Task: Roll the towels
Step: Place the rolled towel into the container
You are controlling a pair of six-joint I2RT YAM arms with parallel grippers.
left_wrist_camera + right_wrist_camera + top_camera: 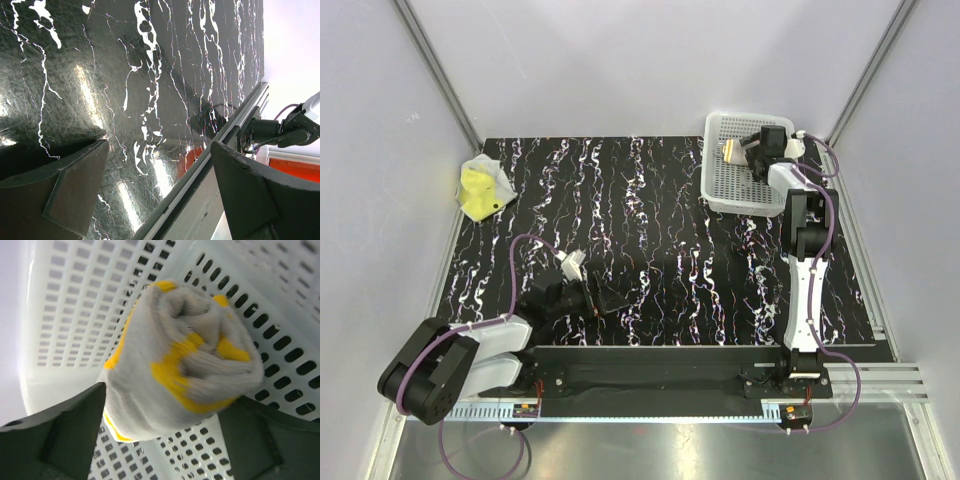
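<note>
Your right fingers (60, 440) release the rolled grey-and-yellow towel (185, 355) inside the white perforated plastic basket (75, 300); left fingers (65, 195) gape empty, the crumpled yellow towel (482, 188) far-left on the black marbled surface (650, 200) likely next.

The table (660, 250) has a glossy black top streaked with white, marble-like veins. Plain white walls close it in on three sides: a back wall (650, 60), a left wall (380, 200) and a right wall (920, 200). Slim grey metal struts run up both back corners, one on the left (442, 80) and one on the right (870, 70). A pale slotted rail (650, 410) lies along the near edge, with a brushed metal surface (670, 450) below it. The light is even and soft; seen close from the left wrist, the top shows bright glare patches.
</note>
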